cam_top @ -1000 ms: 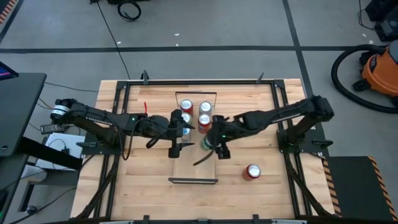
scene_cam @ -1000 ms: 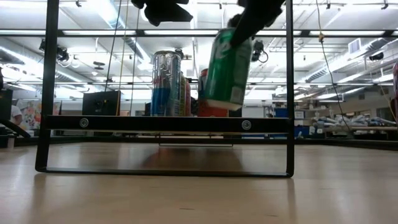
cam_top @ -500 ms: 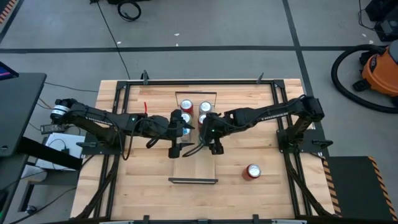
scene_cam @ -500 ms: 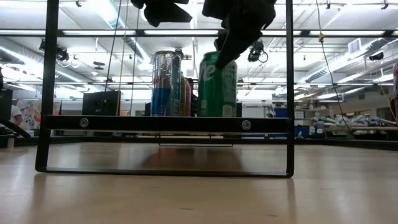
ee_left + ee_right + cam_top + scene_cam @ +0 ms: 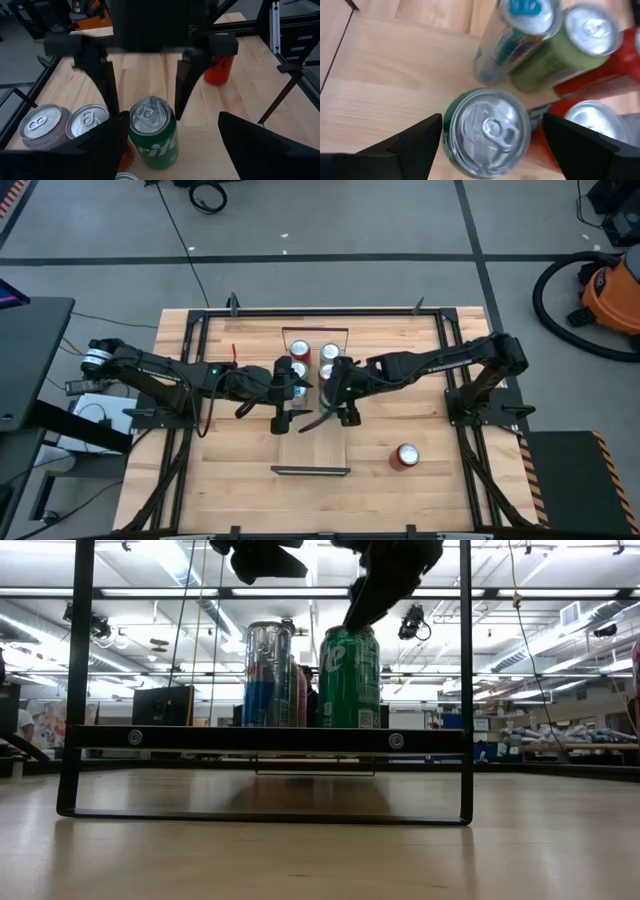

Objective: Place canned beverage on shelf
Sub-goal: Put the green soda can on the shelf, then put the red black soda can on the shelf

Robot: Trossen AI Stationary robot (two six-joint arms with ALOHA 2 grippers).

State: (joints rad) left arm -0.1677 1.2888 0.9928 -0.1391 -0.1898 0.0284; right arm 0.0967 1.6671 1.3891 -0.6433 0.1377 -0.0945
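Observation:
A green can [image 5: 348, 678] stands upright on its base on the shelf [image 5: 270, 738], a light-wood plank in black end frames [image 5: 312, 445]. My right gripper [image 5: 491, 117] is open just above the can. Its fingers stand on either side of the can's top [image 5: 150, 114] without touching. My left gripper [image 5: 289, 395] is open and empty. It hovers over the shelf beside the right gripper, and the left wrist view looks onto the green can. A tall silver-blue can [image 5: 268, 675] stands next to the green can.
Several other cans [image 5: 314, 360] stand at the shelf's far end, close behind the green can. A red can [image 5: 405, 456] stands on the tabletop to the right of the shelf. The near half of the plank [image 5: 312, 435] is bare.
My right gripper has carried the green can, tilted and lifted, toward the table's left over the shelf. It has set the can upright on the plank beside the silver-blue can. It has then let go of the can's top.

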